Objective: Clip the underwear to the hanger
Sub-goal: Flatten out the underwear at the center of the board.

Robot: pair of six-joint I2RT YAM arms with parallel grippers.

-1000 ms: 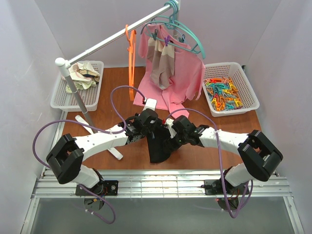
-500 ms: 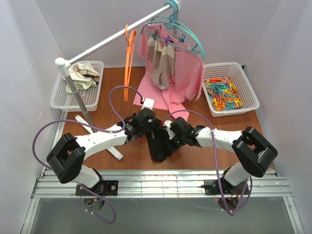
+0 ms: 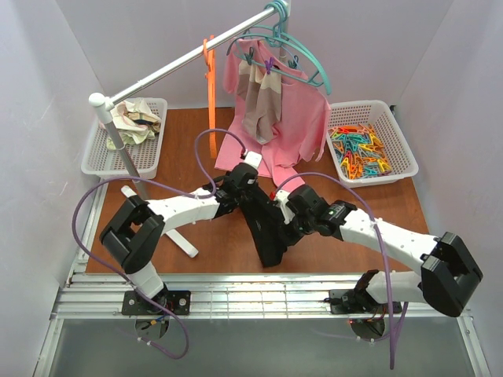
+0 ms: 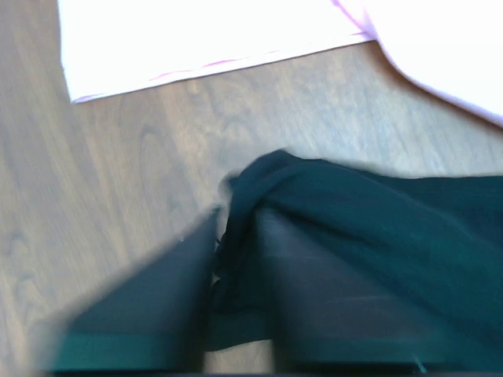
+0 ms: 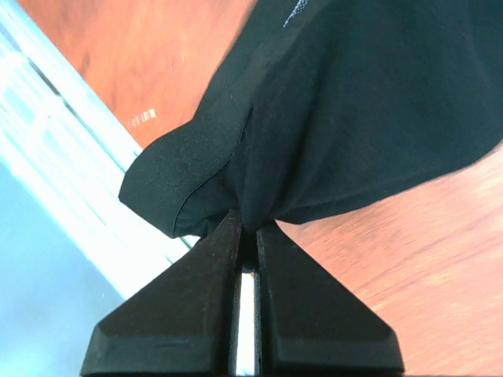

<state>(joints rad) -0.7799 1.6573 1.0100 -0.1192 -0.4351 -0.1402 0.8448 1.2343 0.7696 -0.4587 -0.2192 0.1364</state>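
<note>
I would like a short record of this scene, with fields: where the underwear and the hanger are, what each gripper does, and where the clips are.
underwear: black, stretched between both grippers
hanger: orange, hangs on the rail, nothing clipped to it
left gripper: shut on underwear
right gripper: shut on underwear
clips: coloured, in the basket at right
task: underwear not yet on hanger

No legible text or labels appear anywhere.

several hangers [image 3: 210, 86], 1 underwear [image 3: 267, 229], 2 bskts [image 3: 149, 162] [image 3: 402, 162]
</note>
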